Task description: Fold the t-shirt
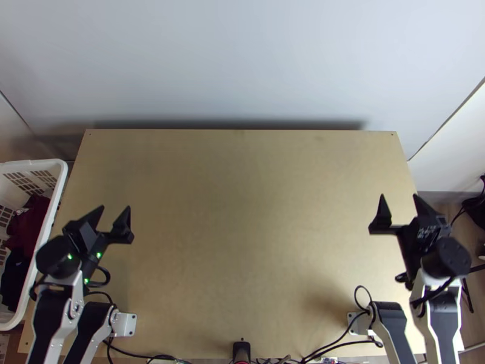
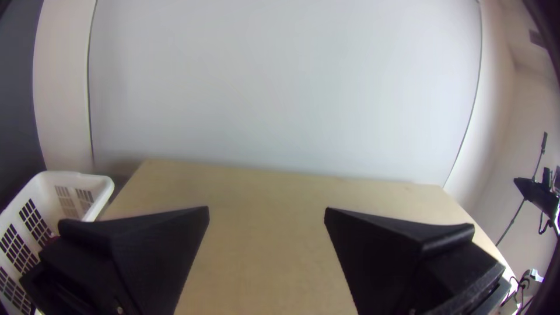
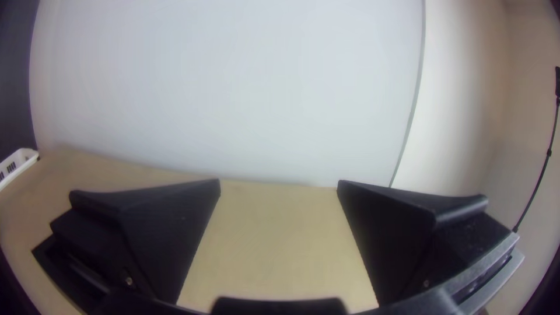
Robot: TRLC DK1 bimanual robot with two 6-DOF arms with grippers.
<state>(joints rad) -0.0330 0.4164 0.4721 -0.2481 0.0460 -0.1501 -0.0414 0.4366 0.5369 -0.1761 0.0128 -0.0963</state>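
Note:
My left gripper (image 1: 115, 209) stands open over the left part of the table (image 1: 242, 212), with nothing between its fingers. In the left wrist view the same gripper (image 2: 266, 210) has its two black fingers wide apart. At the table's right side my right gripper (image 1: 399, 197) is open too, holding nothing. The right wrist view gives that gripper (image 3: 279, 184) with a broad gap between its fingers and bare wood behind. Dark red cloth (image 1: 29, 224) lies bunched in the basket at the left; whether it is a t-shirt I cannot tell.
A white plastic basket (image 1: 57, 200) stands against the table's left edge, with dark cloth (image 1: 15, 273) lower in it. Black cables (image 1: 339, 333) run along the near edge. A pale wall panel (image 1: 242, 60) rises behind the far edge.

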